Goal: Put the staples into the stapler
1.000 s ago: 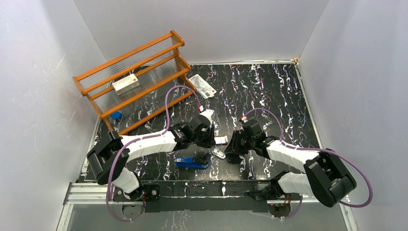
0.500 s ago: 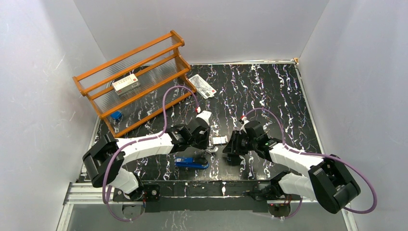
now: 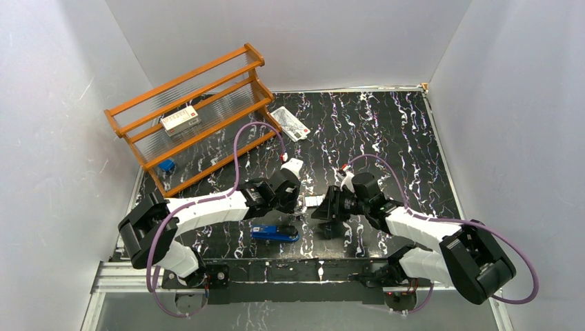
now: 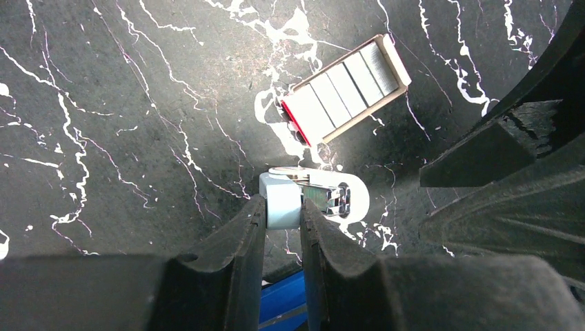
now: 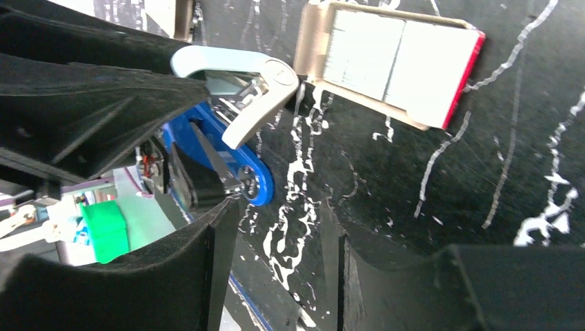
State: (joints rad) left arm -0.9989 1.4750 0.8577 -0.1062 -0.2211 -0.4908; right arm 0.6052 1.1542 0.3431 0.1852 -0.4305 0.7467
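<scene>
The long blue stapler (image 4: 279,303) is mostly hidden behind black fingers (image 4: 227,262), bottom centre. Overhead, silvery staple strips (image 3: 314,201) cannot be resolved.

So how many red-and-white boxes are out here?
2: a larger box on the wooden rack, and a small open staple box on the table. I left out the flat printed packet. Others may be hidden.

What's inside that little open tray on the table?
Silvery staple strips fill the pale tray, packed side by side. Its floor beneath them is covered, so any lower layers cannot be seen. The left gripper clamps a pale blue tool near it.
</scene>
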